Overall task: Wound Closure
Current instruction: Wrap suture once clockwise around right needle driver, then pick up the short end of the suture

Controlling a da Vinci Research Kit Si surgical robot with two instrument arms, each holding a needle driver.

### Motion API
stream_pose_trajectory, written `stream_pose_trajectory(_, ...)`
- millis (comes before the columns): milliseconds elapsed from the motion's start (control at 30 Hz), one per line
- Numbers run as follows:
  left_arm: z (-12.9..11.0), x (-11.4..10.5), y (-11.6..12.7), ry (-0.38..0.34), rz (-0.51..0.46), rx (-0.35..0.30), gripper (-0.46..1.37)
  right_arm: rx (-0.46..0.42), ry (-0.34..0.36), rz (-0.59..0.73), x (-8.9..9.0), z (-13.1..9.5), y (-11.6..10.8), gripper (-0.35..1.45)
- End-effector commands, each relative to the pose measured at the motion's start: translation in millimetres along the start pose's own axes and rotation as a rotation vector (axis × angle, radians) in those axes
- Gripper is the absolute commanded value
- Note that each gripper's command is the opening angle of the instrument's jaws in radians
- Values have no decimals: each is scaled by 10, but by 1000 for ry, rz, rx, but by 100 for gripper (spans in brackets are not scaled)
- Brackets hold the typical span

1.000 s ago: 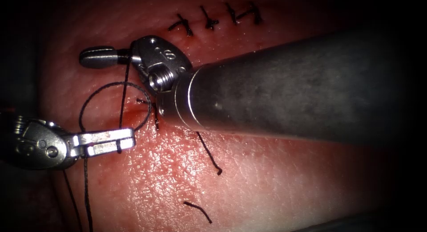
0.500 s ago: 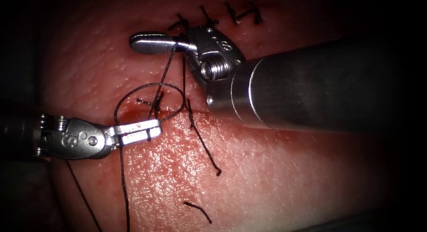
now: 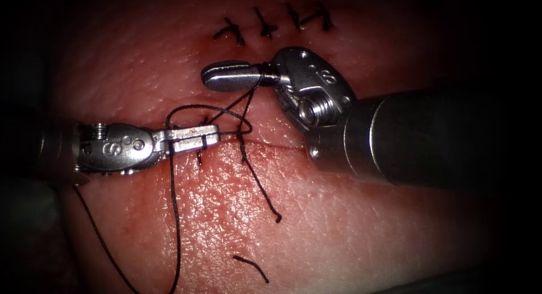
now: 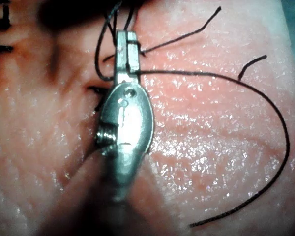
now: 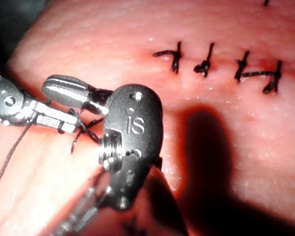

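Note:
The tissue has a cut with a fresh stitch at its left end. My left tool lies over that stitch, jaws shut on the black thread; it holds the same thread in the left wrist view, jaws shut. My right tool lies just above, jaws shut, with two strands of thread leaving the base of its jaws down to the stitch. A small loop of thread arcs between both tools. A long strand trails down off the left tool.
Several finished stitches sit in a row beyond the right tool, also the stitches in the right wrist view. A loose thread tail and a cut end of thread lie on the tissue. Red fluid wets the cut.
Both tools have moved right, and the left one has risen onto the stitch. The thread loop between them has shrunk.

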Motion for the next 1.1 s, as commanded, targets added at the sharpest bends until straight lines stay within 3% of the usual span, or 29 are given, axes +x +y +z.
stream_pose_trajectory(33, 1, -2, -1, 2, -5, -13, -35, 60, -49, -21, -2, -6, 1, -35)
stream_pose_trajectory(200, 9, -7, -7, 14, -10, -52, -35, 315, -227, -98, -2, -2, -4, -35)
stream_pose_trajectory(333, 13, -9, -10, 18, -17, -63, -35, 405, -293, -107, -1, 4, -2, -35)
stream_pose_trajectory(400, 16, -10, -11, 20, -17, -66, -35, 490, -358, -114, -3, 5, -2, -35)
stream_pose_trajectory(500, 19, -12, -10, 23, -15, -75, -35, 540, -453, -139, -7, 5, -4, -35)
stream_pose_trajectory(733, 23, -12, -7, 27, -16, -87, -35, 609, -600, -173, -29, 8, -11, -35)
stream_pose_trajectory(800, 23, -12, -6, 28, -17, -89, -35, 621, -642, -168, -36, 8, -13, -20)
stream_pose_trajectory(833, 23, -11, -5, 29, -17, -91, -35, 630, -664, -169, -43, 8, -15, -2)
stream_pose_trajectory(867, 23, -11, -5, 29, -17, -92, -35, 630, -667, -164, -44, 8, -15, 1)
stream_pose_trajectory(900, 23, -11, -4, 29, -17, -94, -35, 636, -679, -165, -48, 9, -16, 20)
stream_pose_trajectory(967, 22, -11, -3, 30, -17, -95, -35, 637, -684, -163, -50, 9, -17, 27)
stream_pose_trajectory(1100, 21, -10, 3, 32, -16, -102, -35, 630, -686, -168, -51, 11, -21, 63)
